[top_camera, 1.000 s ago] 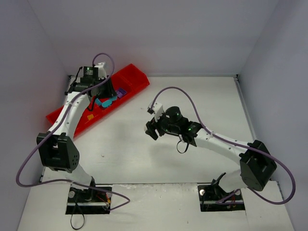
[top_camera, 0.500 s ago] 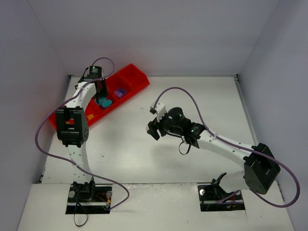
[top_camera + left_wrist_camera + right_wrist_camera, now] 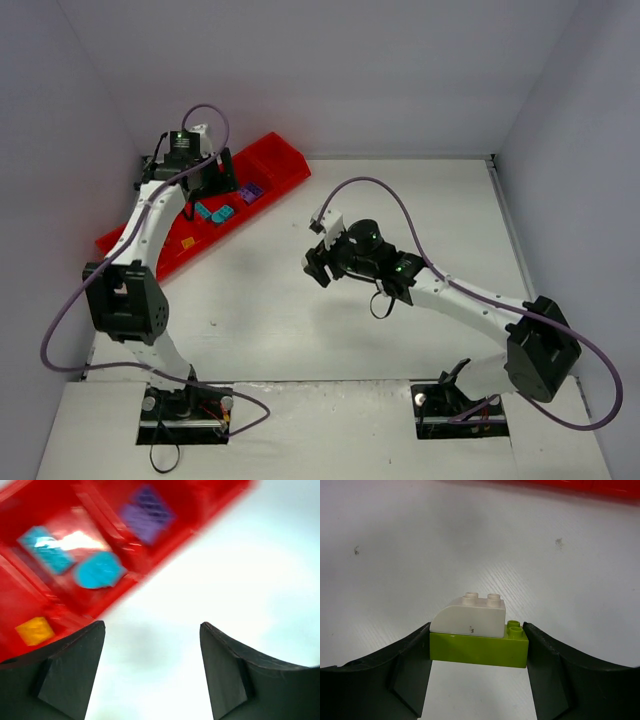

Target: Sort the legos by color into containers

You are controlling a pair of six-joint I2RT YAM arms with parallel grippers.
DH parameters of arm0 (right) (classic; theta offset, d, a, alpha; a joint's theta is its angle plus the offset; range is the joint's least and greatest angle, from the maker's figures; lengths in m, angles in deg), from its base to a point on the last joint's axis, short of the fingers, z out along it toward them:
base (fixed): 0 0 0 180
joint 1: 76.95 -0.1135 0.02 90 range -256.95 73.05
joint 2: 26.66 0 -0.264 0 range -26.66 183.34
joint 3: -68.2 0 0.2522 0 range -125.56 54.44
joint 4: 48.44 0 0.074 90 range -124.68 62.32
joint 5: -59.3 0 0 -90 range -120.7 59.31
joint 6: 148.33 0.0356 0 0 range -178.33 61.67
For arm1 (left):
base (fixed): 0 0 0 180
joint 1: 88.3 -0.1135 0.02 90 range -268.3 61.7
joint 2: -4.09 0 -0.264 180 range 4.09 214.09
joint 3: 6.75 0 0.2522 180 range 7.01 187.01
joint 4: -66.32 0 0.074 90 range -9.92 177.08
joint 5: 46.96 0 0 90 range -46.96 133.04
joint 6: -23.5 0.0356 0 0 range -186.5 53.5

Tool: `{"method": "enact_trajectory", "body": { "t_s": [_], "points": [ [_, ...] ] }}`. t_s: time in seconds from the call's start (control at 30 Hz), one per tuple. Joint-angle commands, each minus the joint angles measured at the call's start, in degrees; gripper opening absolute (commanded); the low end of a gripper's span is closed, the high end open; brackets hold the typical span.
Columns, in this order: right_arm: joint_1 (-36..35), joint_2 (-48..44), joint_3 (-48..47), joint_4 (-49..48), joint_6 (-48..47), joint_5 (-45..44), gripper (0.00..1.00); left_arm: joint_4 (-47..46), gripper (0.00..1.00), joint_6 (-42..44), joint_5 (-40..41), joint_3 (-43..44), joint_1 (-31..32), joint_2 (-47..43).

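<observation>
Item one: we record the right gripper, its two dark fingers pressed against either end of a lime green brick.

Item two: a white brick with a curved left shoulder and two studs, stacked on the green one; two green studs stay bare at its right.

Beneath, we note the white table, bearing two small dark specks.

Along the top edge, a strip of the red tray.
</observation>
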State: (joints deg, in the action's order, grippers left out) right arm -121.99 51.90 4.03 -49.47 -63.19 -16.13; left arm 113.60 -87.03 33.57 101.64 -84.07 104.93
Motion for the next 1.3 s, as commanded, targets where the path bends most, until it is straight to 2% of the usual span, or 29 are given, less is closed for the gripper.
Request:
{"method": "enact_trajectory", "body": {
  "t_s": [0.0,0.27,0.47,0.9,1.07,1.13,1.23,1.27],
  "points": [
    [0.2,0.4,-4.3,-3.4,-1.6,-0.2,0.0,-1.5,0.7,-4.3,-14.0,-4.2,2.0,-7.7],
    [0.1,2.0,-6.7,-3.8,-2.4,0.8,0.0,-5.7,0.71,-8.4,-34.6,-14.7,8.9,-16.1],
    [0.0,2.3,-7.4,-4.4,-2.5,1.1,0.0,-6.7,0.71,-8.8,-41.6,-17.5,11.8,-16.8],
    [0.0,2.0,-7.9,-5.0,-2.4,0.9,0.0,-5.7,0.7,-7.2,-44.6,-18.9,15.2,-14.4],
    [0.0,1.4,-7.7,-5.3,-1.9,1.3,0.0,-5.8,0.66,-6.8,-44.2,-19.1,15.6,-13.2],
    [0.0,1.2,-7.4,-5.3,-1.7,1.3,0.0,-6.2,0.62,-6.8,-44.2,-19.0,15.6,-12.8],
    [0.0,0.8,-7.1,-5.4,-1.6,1.0,0.0,-6.6,0.44,-6.8,-44.6,-19.0,15.7,-12.5],
    [0.0,0.7,-7.0,-5.4,-1.6,0.8,0.0,-6.7,0.43,-6.9,-44.8,-19.0,15.6,-12.4]
  ]
}}
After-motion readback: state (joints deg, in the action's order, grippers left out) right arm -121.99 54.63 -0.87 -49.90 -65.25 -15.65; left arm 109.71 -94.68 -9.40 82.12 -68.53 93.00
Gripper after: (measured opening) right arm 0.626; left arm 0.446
